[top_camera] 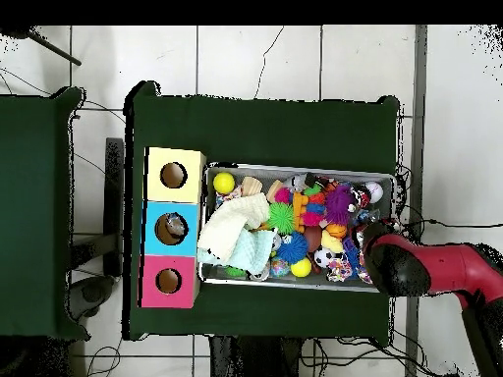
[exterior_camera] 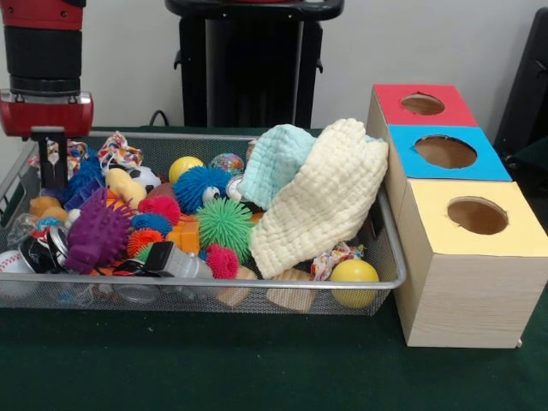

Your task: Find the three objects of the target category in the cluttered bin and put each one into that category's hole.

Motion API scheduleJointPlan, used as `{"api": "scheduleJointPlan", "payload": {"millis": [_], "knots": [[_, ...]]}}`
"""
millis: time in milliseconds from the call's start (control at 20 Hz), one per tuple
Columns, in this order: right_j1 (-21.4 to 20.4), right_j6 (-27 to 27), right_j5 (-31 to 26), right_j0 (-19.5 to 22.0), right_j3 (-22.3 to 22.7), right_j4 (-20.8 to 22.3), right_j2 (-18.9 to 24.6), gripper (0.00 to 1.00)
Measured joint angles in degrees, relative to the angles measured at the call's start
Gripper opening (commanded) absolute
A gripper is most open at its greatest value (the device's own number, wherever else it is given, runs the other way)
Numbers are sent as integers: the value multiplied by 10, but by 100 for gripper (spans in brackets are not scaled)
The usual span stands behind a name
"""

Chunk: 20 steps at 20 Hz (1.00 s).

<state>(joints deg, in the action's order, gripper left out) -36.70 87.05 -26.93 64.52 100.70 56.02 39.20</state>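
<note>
Pincer (exterior_camera: 53, 175) just above the toys in silver wire-mesh bin (exterior_camera: 257, 282), opening unclear; could snag rope toy (exterior_camera: 118, 152) or purple spiky ball (exterior_camera: 97, 233) beside it.

No text, label, brand, number or sign can be read anywhere in either view. The three boxes (exterior_camera: 454, 205) bear only plain red, blue and yellow tops, and the toys in the bin (exterior_camera: 257, 282) show no legible print.
</note>
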Motion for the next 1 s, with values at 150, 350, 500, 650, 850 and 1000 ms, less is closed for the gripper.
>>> {"api": "scheduleJointPlan", "payload": {"millis": [150,350,500,650,850,1000], "knots": [[-2,0,1,-6,4,0,-6,100],[-2,0,1,-7,5,0,-7,100],[-2,0,1,-7,5,0,-7,100],[-2,0,1,-7,5,1,-7,100],[-2,0,1,-7,5,2,-7,100],[-2,0,1,-7,5,3,-7,100]]}}
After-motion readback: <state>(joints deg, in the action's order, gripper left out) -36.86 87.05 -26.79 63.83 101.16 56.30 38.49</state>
